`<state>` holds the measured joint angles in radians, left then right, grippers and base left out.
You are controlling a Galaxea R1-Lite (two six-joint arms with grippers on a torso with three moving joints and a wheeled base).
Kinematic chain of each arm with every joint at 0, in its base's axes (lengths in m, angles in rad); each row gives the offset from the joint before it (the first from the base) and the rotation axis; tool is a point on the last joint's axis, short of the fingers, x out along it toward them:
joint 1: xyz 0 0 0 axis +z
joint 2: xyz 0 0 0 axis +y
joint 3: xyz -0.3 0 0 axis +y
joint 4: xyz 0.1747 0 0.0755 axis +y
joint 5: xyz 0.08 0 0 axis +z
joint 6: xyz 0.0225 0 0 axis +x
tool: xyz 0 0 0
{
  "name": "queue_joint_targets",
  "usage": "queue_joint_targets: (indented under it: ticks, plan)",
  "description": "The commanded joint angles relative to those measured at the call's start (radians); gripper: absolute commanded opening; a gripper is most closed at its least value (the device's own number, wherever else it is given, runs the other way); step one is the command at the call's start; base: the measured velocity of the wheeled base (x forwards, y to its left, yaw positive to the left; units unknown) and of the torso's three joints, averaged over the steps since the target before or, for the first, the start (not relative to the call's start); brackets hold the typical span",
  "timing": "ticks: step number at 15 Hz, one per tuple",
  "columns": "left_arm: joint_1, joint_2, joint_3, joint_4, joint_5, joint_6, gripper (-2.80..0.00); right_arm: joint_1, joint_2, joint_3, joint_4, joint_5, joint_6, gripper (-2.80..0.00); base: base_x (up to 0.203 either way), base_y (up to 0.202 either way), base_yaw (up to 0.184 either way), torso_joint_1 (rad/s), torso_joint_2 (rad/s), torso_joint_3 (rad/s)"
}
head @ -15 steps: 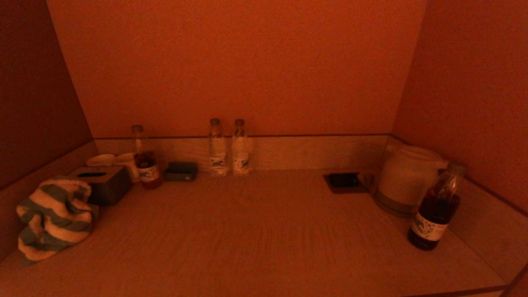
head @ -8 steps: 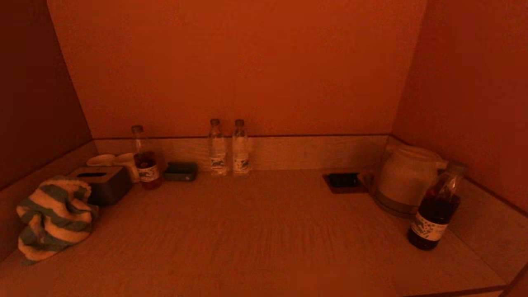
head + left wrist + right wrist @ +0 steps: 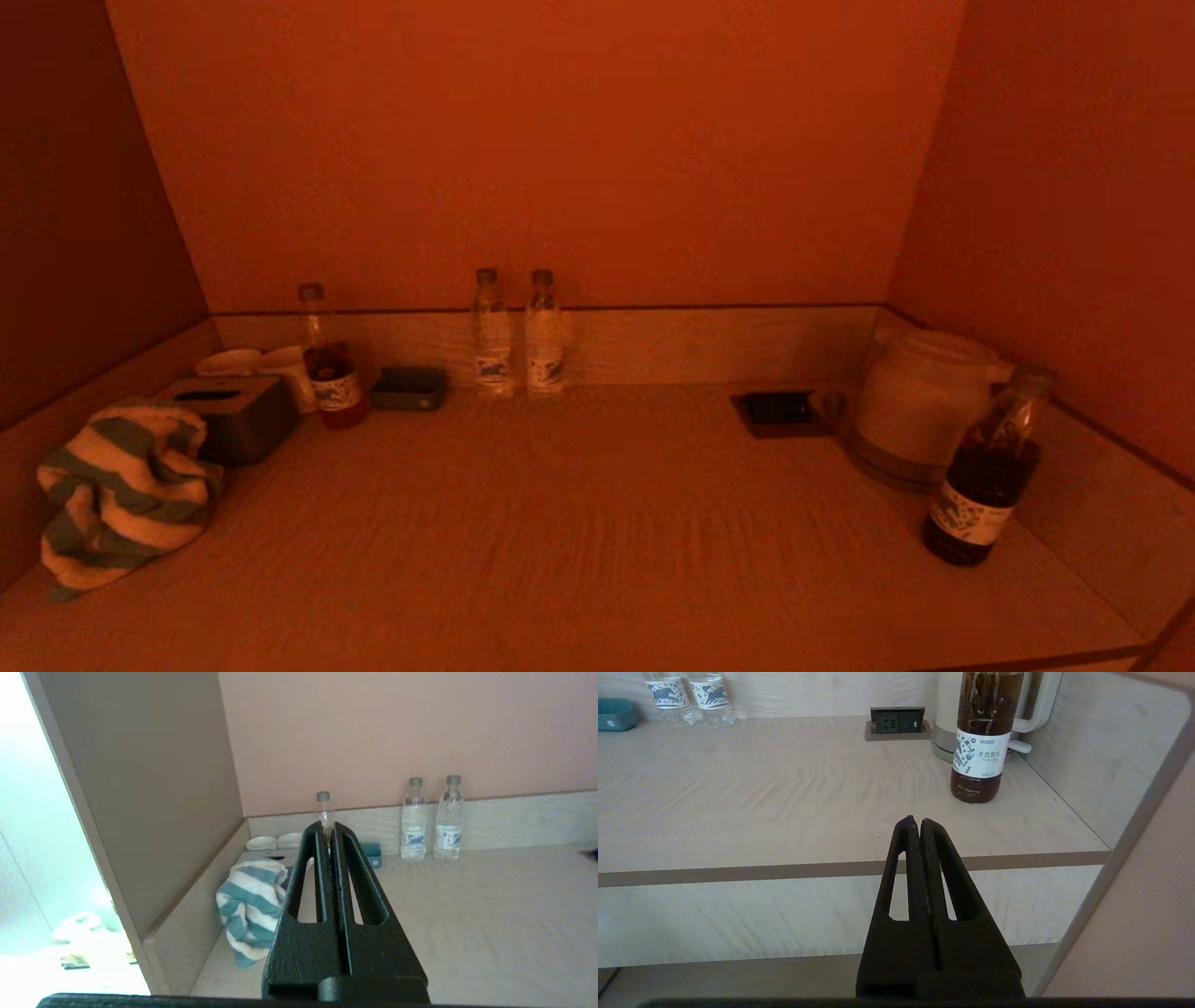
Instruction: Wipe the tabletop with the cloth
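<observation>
The cloth (image 3: 121, 490) is a crumpled green-and-white striped towel, lying at the near left of the light wood tabletop (image 3: 597, 541) against the left wall. It also shows in the left wrist view (image 3: 250, 905). My left gripper (image 3: 329, 828) is shut and empty, held back from the table's front edge, to the right of the cloth and apart from it. My right gripper (image 3: 916, 821) is shut and empty, hovering in front of and just over the table's front edge. Neither gripper shows in the head view.
A tissue box (image 3: 238, 415), two cups (image 3: 257, 364), a tea bottle (image 3: 329, 359) and a small dark box (image 3: 409, 387) stand back left. Two water bottles (image 3: 518, 336) stand at the back. A socket (image 3: 777, 411), kettle (image 3: 920, 401) and tea bottle (image 3: 990, 471) stand right.
</observation>
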<state>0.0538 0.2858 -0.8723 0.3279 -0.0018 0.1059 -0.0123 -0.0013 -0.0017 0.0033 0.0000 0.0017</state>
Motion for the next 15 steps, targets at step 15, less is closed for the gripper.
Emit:
queue_joint_targets:
  ticks: [15]
  plan:
    - [-0.049,-0.286,0.297,-0.17,-0.041,0.035,-2.8,0.0,0.001,0.0,0.0,0.0,0.0,-2.8,0.0,0.0,0.0,0.0,0.0,0.0]
